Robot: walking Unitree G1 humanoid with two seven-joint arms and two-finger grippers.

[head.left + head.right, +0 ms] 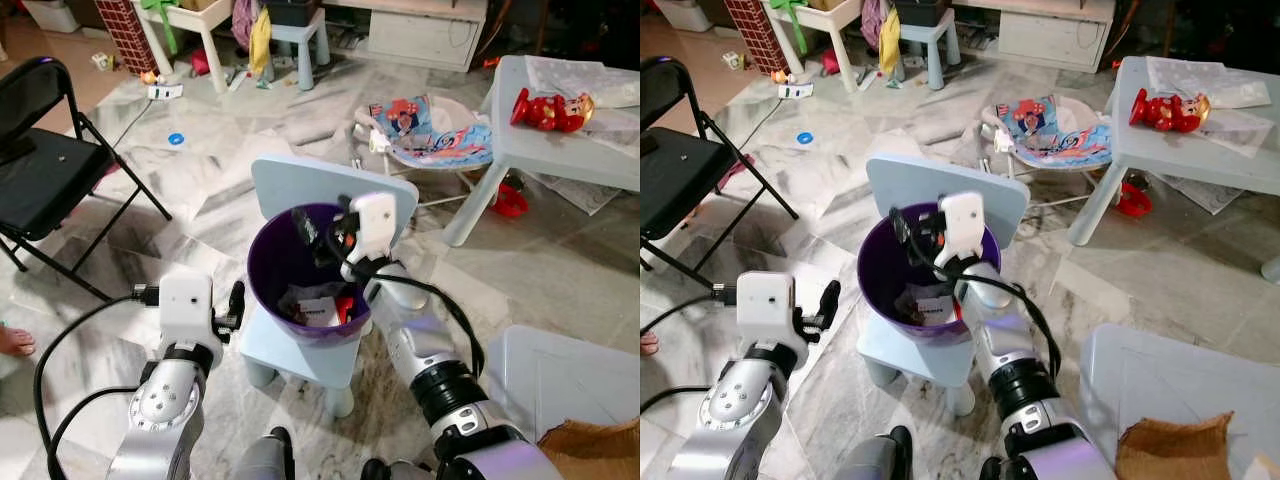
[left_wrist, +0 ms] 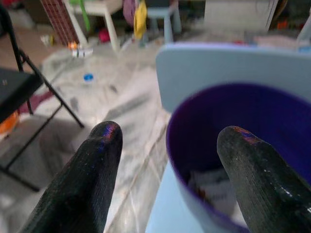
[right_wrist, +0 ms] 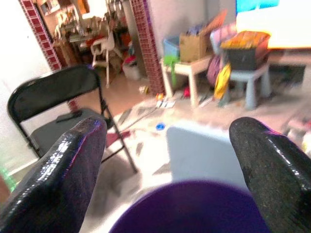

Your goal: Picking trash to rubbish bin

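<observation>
The left end effector (image 1: 236,305) hung open and empty just beside the bin (image 1: 268,270). The right end effector (image 1: 322,232) was spread open, empty, above the bin; trash (image 1: 318,308) lay inside, below it, on a chair (image 1: 300,180).

Head eyes look down; wrists share bin (image 2: 233,160).

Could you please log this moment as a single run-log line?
right gripper: open, empty, above purple bin | left gripper: open, beside bin | bin: on blue chair, trash inside
</observation>
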